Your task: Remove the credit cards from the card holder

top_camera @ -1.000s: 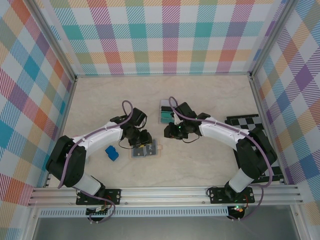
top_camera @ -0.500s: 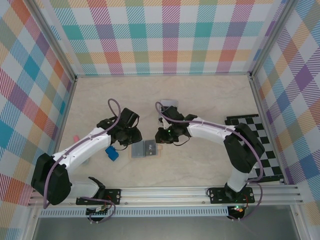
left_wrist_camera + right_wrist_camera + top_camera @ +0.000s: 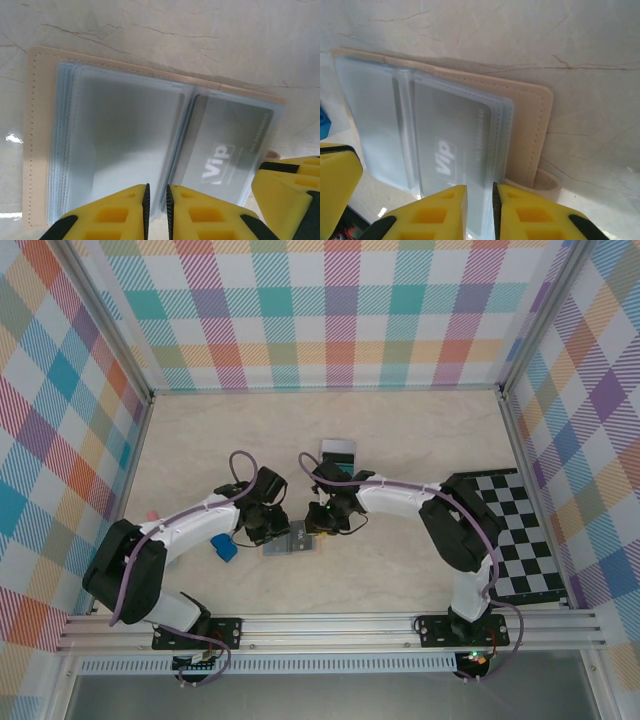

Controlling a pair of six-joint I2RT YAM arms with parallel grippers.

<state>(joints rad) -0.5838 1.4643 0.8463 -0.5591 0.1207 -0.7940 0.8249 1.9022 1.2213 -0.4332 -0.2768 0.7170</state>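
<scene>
The card holder [image 3: 290, 540] lies open and flat on the table [image 3: 420, 430]. It is a little toward 6 o'clock from the middle of the table. Its tan side is down and its clear pockets [image 3: 125, 130] face up.

A grey card [image 3: 230, 150] with the word "VIP" on it sits inside one clear pocket. From above, that pocket is on the 3 o'clock half of the holder. The pockets on the 9 o'clock half look see-through, and I cannot tell if a card is in them.

The left tool [image 3: 274, 531] is at the 9 o'clock side of the holder. Its yellow fingers [image 3: 115, 215] are almost together, with a thin slit between them. The tips are right at the edge of the clear pockets. I cannot tell if they pinch a pocket or just touch it.

The right tool [image 3: 316, 524] is at the 2 o'clock side of the holder, facing the left one. Its yellow fingers [image 3: 530, 215] are almost together too. Its tips are at the edge of the pocket with the grey card. I cannot tell if it grips anything.

A small pile of cards [image 3: 338, 453], grey and teal-green, lies on the table at 12 o'clock from the holder. It is apart from the holder.

A bright blue block [image 3: 224, 547] sits near the holder at 9 o'clock. A black and white checkered mat [image 3: 510, 530] lies far off at 3 o'clock.
</scene>
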